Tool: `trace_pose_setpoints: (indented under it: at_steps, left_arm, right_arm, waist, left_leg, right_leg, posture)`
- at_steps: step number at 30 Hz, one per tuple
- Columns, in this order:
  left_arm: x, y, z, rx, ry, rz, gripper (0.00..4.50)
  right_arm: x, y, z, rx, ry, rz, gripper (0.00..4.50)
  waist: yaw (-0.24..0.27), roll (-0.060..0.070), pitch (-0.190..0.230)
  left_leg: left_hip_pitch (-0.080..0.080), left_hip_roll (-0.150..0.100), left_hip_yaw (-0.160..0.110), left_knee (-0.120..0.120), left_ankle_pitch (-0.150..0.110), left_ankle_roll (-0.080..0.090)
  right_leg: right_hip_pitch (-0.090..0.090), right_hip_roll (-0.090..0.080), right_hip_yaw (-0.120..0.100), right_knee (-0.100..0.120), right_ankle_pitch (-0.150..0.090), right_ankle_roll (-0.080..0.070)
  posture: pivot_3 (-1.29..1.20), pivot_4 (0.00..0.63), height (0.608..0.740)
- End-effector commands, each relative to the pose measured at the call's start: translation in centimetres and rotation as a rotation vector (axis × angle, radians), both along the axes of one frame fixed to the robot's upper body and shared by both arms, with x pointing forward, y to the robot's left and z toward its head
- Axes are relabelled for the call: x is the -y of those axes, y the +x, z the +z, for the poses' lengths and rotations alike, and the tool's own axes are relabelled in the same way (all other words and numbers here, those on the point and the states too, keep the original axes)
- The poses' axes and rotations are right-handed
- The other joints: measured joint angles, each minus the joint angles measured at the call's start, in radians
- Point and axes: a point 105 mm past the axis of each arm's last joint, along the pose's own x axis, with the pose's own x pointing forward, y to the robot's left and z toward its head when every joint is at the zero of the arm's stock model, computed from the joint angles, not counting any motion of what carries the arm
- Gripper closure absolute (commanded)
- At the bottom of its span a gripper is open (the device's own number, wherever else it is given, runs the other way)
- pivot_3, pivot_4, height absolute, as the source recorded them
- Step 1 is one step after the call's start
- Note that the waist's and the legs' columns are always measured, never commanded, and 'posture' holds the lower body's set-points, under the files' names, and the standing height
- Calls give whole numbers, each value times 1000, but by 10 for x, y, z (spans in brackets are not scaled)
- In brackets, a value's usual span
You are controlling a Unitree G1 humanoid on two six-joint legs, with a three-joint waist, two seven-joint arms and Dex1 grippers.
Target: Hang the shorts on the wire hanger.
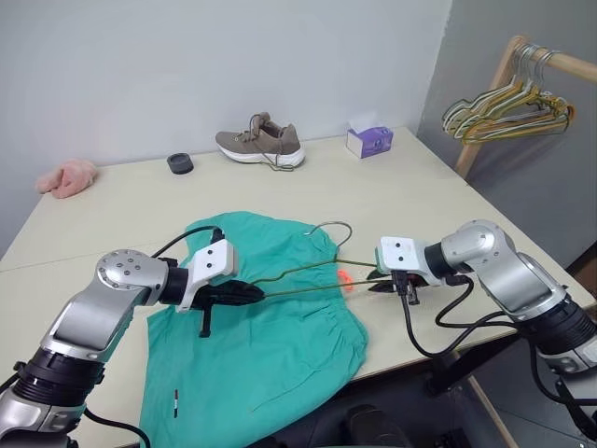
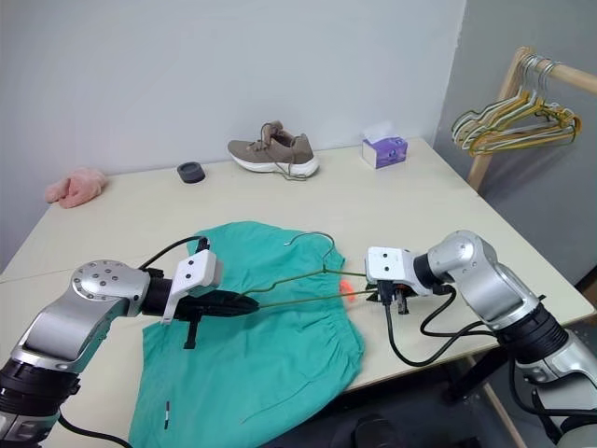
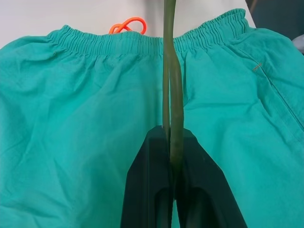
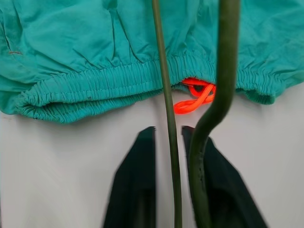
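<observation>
My left gripper (image 3: 172,156) pinches one end of the wire hanger (image 1: 308,277), held above the shorts (image 1: 261,327) lying flat on the table (image 1: 121,215). My right gripper (image 4: 168,137) has the wire between its fingers; I can't tell if they squeeze it. I should grip firmly before lowering toward the waistband.

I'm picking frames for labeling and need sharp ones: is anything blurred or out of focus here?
Right wrist view: the black fingers have smeared edges, and the near wire hanger is soft, while the shorts are crisp. Left wrist view: hanger slightly soft, fabric sharp. Left eye view: sharp, with even light and soft shadows.
</observation>
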Motion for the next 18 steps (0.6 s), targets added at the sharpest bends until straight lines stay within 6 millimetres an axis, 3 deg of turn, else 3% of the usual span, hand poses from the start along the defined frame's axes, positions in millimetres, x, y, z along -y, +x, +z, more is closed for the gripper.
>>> trace_pose_setpoints:
  at_steps: [1,6,9,14,18]
  left_arm:
    - [0,3,8,50,6,-3,4500]
    - [2,4,8,30,-43,18,4500]
    - [3,6,10,26,-81,40,3808]
    - [-3,10,10,25,-105,74,2275]
    - [-17,27,15,98,-140,200,1029]
  right_arm:
    - [-5,-2,10,11,8,15,4474]
    - [-3,-5,8,-5,6,9,4474]
    - [1,-7,7,-9,4,1,4500]
    - [12,-9,4,-20,0,-36,4500]
    - [28,-11,2,-61,14,-112,4500]
  waist:
    - [0,0,0]
    - [-1,0,0]
    - [-1,0,0]
    - [-1,0,0]
    - [-1,-1,0]
  left_leg:
    - [0,0,0,0,0,0]
    - [0,0,0,0,0,0]
    - [0,0,0,0,0,0]
    - [0,0,0,0,0,0]
    - [0,0,0,0,0,0]
  right_leg:
    - [0,0,0,0,0,0]
    - [0,0,0,0,0,0]
    - [0,0,0,0,0,0]
    - [0,0,0,0,0,0]
    - [0,0,0,0,0,0]
  posture:
    - [-270,0,740]
    - [-275,0,740]
    - [-277,0,740]
    - [-281,0,740]
    - [-290,0,740]
